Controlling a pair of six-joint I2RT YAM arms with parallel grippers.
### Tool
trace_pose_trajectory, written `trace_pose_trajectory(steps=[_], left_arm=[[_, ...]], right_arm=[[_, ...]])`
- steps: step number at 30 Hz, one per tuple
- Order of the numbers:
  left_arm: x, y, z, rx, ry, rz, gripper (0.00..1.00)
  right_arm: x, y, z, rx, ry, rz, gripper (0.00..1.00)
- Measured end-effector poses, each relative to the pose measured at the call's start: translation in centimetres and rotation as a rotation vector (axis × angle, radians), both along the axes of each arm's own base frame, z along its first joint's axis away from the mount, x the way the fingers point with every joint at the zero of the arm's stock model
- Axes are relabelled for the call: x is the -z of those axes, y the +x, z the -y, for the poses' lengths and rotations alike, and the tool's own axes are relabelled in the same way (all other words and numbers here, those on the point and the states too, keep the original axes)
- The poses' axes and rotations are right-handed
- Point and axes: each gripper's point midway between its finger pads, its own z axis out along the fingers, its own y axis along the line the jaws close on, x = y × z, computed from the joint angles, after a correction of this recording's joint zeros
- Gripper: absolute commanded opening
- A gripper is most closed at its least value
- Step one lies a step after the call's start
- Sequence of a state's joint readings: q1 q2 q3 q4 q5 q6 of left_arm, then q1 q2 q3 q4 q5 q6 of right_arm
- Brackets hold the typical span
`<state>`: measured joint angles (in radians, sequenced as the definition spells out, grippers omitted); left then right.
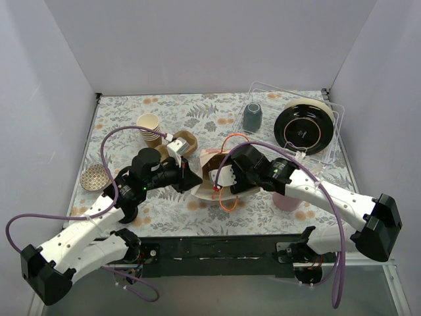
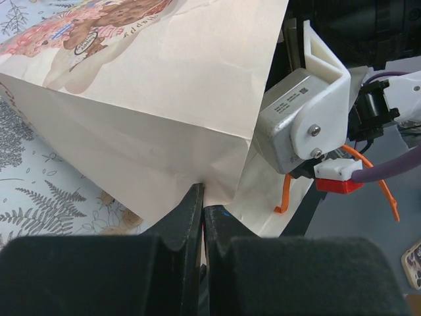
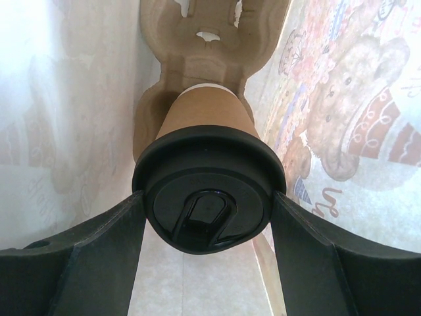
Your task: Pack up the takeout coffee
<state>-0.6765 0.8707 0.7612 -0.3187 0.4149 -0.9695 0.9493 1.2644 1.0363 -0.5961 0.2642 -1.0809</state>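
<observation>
The top external camera looks down from above and behind the arm bases at the near edge, taking in the whole floral worktop (image 1: pixel 197 112) out to its far edge. The left wrist camera sits just behind the left gripper (image 2: pixel 202 197) and faces along it, very close to a fold of the paper bag (image 2: pixel 164 118). The right wrist camera looks along the right gripper (image 3: pixel 209 197) into the bag's inside, close to the takeout coffee (image 3: pixel 204 118). All three views share the bag, near the worktop's middle.

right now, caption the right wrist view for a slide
takeout coffee seated in pulp carrier inside paper bag, framed by right hand
</observation>
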Motion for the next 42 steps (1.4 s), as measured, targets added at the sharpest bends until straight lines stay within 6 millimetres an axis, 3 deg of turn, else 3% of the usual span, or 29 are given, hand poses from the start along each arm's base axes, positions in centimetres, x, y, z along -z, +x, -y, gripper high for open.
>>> trace_pose_trajectory(steps=[9, 16, 42], left_arm=[[0.3, 0.8, -0.6, -0.04, 0.046, 0.015, 0.0], [0.0, 1.2, -0.8, -0.053, 0.066, 0.028, 0.0], [-0.3, 2.4, -2.0, -0.123, 0.151, 0.041, 0.0]], right_arm=[[-0.3, 0.3, 0.2, 0.016, -0.009, 0.021, 0.28], [-1.9, 1.0, -0.5, 0.017, 0.032, 0.057, 0.28], [-3.0, 1.0, -1.7, -0.003, 0.04, 0.099, 0.27]])
